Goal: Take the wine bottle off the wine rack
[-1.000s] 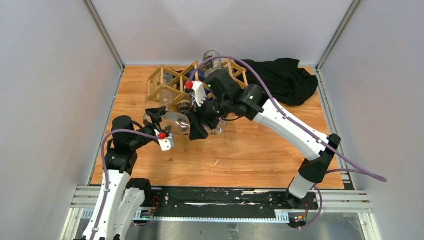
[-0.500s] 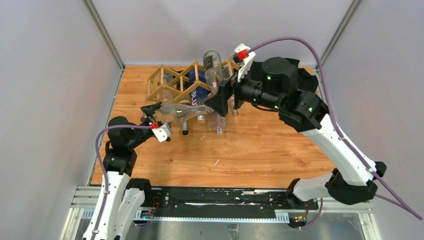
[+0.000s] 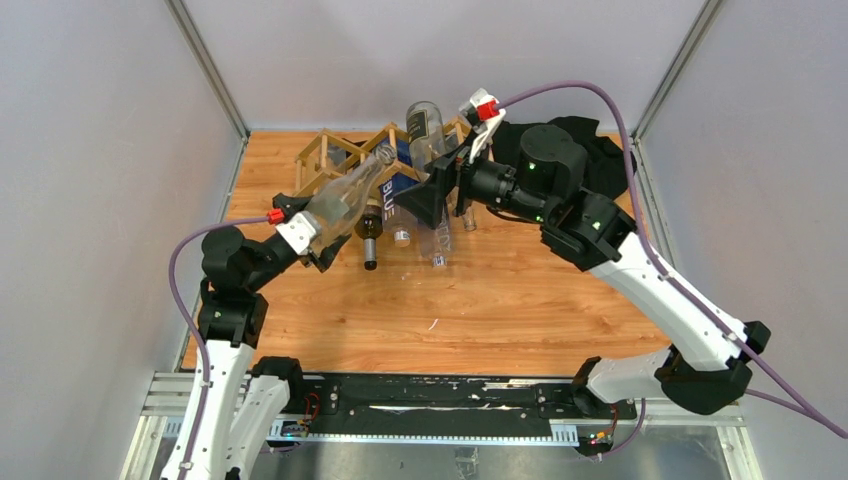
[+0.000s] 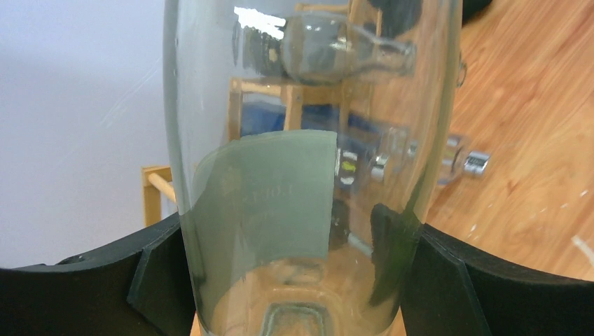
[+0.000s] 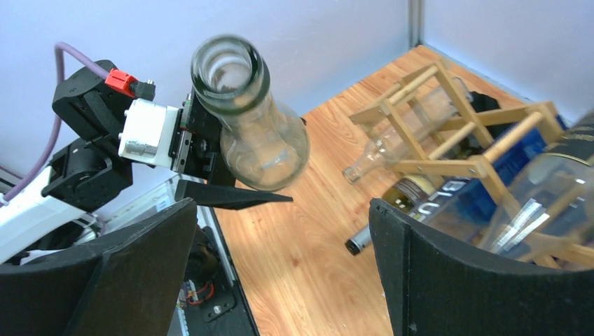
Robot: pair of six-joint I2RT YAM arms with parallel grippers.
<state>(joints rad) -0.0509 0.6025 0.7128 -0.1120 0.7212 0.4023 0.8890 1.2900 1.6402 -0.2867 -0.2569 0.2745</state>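
The left gripper (image 3: 322,238) clamps the wine bottle (image 3: 350,190) by its body, neck raised, probably to offer it to the other gripper; the right gripper (image 3: 440,195) gapes empty.

walls (image 3: 90,150): plain grey panels | table (image 3: 520,310): orange wood grain | light: even, soft | black cloth (image 3: 612,158): far right corner

one wine rack (image 3: 330,160), at least five bottles (image 3: 345,195), one black cloth (image 3: 610,160), two arms (image 3: 660,290)
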